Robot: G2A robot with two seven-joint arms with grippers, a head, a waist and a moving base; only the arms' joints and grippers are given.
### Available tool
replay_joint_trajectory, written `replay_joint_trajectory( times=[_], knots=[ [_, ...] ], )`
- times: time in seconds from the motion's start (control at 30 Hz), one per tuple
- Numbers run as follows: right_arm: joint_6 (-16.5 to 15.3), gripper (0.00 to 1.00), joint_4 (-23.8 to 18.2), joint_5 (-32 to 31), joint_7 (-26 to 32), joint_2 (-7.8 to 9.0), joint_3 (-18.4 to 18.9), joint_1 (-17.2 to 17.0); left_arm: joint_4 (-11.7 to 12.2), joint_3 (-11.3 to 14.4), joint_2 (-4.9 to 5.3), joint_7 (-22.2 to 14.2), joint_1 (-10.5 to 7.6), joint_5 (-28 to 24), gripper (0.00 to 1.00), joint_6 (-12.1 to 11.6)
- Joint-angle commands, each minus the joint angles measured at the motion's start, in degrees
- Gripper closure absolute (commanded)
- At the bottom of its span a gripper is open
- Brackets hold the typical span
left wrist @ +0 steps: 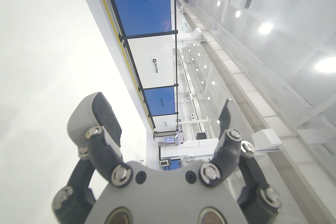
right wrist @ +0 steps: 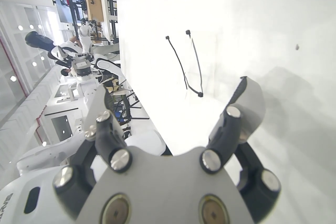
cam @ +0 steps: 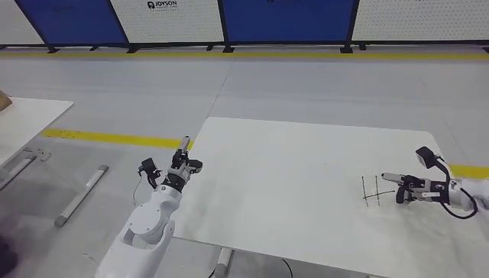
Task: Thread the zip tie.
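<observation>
Lying flat on the smooth white bench (cam: 290,186), near its right edge, are the zip ties (right wrist: 195,62): thin black plastic strips, each slightly bowed and ending in a small square head. Two of them run roughly side by side with their heads at the far end. A third head sits at the near end, where the strips converge, and how the strips overlap there cannot be told.

The right gripper (right wrist: 173,87) sits low over the bench just beside the ties, its fingers spread wide with nothing between them. The ties lie a little beyond its fingertips.

The left gripper (left wrist: 162,104) is at the bench's left edge, well apart from the ties. It is likewise spread wide and holds nothing. Its fingers are pale grey curved shells faced with black ribbed pads (left wrist: 109,114) and hinged on black links fixed by round silver bolts to a flat grey plate.
</observation>
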Motion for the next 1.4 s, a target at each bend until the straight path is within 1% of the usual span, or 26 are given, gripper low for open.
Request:
replay_joint_trajectory(
  times=[0.0, 0.37, 0.43, 0.53, 0.67, 0.7, 0.73, 0.77, 0.83, 0.87, 0.93, 0.97, 1.07, 1.17, 1.23, 1.37],
  knots=[
    [0.4, 0.0, 0.6, -1.3, -2.5, -0.54, -0.3, 0.3, 0.0, 0.0, 0.0, 0.0, 0.0, 0.0, 0.0, 0.0],
    [0.4, 0.0, 0.4, -1.7, -3.1, -0.6, -0.4, -0.1, 0.0, 0.0, 0.0, 0.0, 0.0, 0.0, 0.0, 0.0],
    [0.1, 0.0, -0.2, -1.6, -3.2, -0.29, 0.4, -0.8, 0.0, 0.0, 0.0, 0.0, 0.0, 0.0, 0.0, 0.0],
    [-0.5, 0.0, -0.4, -0.7, -1.3, 0.31, 1.9, -1.3, 0.0, 0.0, 0.0, 0.0, 0.0, 0.0, 0.0, 0.0],
    [-0.7, 0.0, -0.8, -0.3, -0.2, 0.92, 3.5, -2.0, 0.0, 0.0, 0.0, 0.0, 0.0, 0.0, 0.0, 0.0],
    [-0.7, 0.05, -0.9, -0.2, 0.0, 1.03, 3.8, -2.2, 0.0, 0.0, 0.0, 0.0, 0.0, 0.0, 0.0, 0.0],
    [-0.6, 0.13, -1.1, -0.2, 0.2, 1.14, 4.1, -2.4, 0.0, 0.0, 0.0, 0.0, 0.0, 0.0, 0.0, 0.0],
    [-0.5, 0.36, -1.3, -0.3, 0.4, 1.25, 4.4, -2.6, 0.0, 0.0, 0.0, 0.0, 0.0, 0.0, 0.0, 0.0],
    [-0.2, 0.5, -1.6, -0.4, 0.4, 1.38, 4.9, -2.8, 0.0, 0.0, 0.0, 0.0, 0.0, 0.0, 0.0, 0.0],
    [0.2, 0.51, -1.7, -0.6, 0.4, 1.42, 5.1, -2.9, 0.0, 0.0, 0.0, 0.0, 0.0, 0.0, 0.0, 0.0],
    [1.1, 0.58, -2.0, -1.2, 0.2, 1.4, 5.2, -3.1, 0.0, 0.0, 0.0, 0.0, 0.0, 0.0, 0.0, 0.0],
    [1.9, 0.59, -2.2, -2.0, -0.5, 1.32, 5.1, -3.1, 0.0, 0.0, 0.0, 0.0, 0.0, 0.0, 0.0, 0.0],
    [3.7, 0.58, -2.9, -3.3, -1.9, 0.93, 4.8, -3.2, 0.0, 0.0, 0.0, 0.0, 0.0, 0.0, 0.0, 0.0],
    [4.8, 0.58, -2.2, -3.3, -2.3, 0.59, 4.9, -3.2, 0.0, 0.0, 0.0, 0.0, 0.0, 0.0, 0.0, 0.0],
    [5.0, 0.57, -1.8, -3.4, -2.3, 0.32, 5.0, -3.1, 0.0, 0.0, 0.0, 0.0, 0.0, 0.0, 0.0, 0.0],
    [4.1, 0.57, -0.4, -2.9, -1.5, -0.01, 5.4, -3.1, 0.0, 0.0, 0.0, 0.0, 0.0, 0.0, 0.0, 0.0]
  ],
)
